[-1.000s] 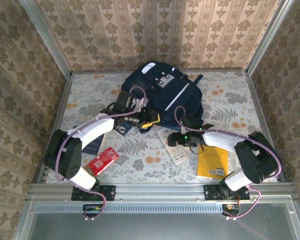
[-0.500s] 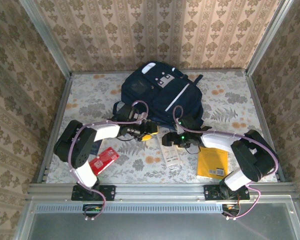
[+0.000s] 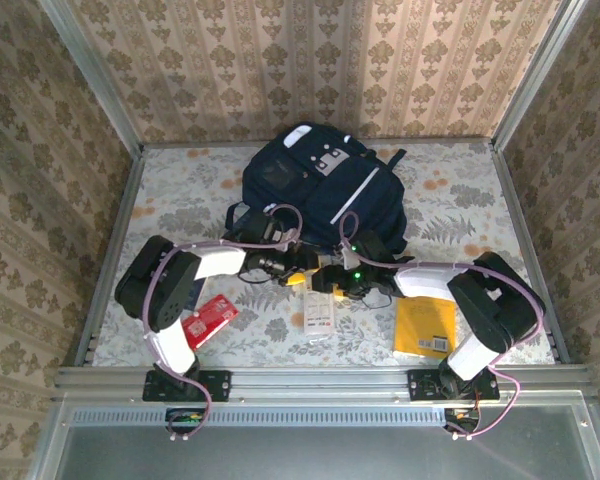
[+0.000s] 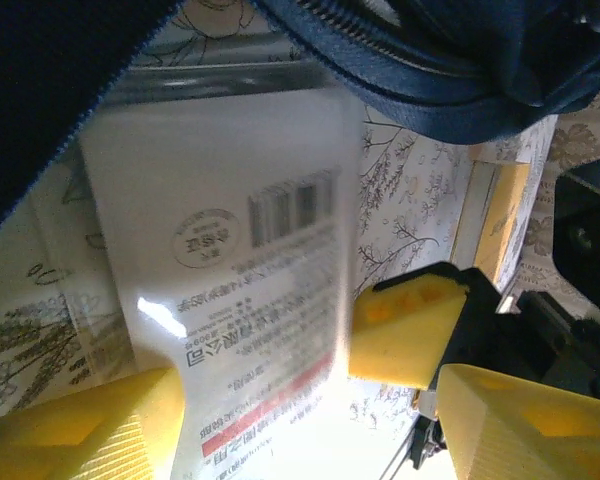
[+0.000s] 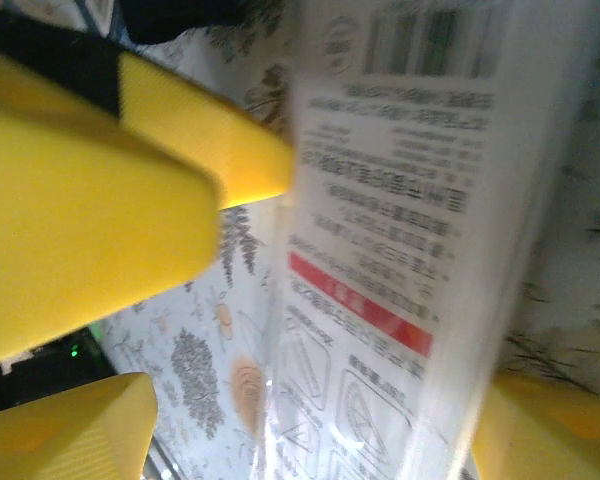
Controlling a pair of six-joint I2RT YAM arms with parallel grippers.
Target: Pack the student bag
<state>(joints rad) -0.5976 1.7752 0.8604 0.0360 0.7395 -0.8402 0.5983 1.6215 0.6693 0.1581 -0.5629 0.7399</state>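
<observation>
Sliding leftward, the packet (image 3: 318,312) now lies at lower centre of the top view, where a second ago it lay further right, and both grippers have closed in over its upper end. The left gripper (image 3: 298,270) has drawn back from the bag (image 3: 315,185), which lies at upper centre of the table (image 3: 460,200), near the back wall. The right gripper (image 3: 327,281) faces the left one, just beside it. In the left wrist view the bag's navy fabric and zipper cross the top of the frame and the packet lies below; the left jaws stand apart, released, with one finger (image 4: 90,430) at the packet's edge in the lower left corner and the other at lower right, clear of it. A yellow fingertip of the other gripper sits at the packet's right edge. In the blurred right wrist view the right jaws also stand apart, grasping nothing, with the packet between them. An envelope (image 3: 425,325) lies at lower right and a red pack (image 3: 205,322) at lower left.
</observation>
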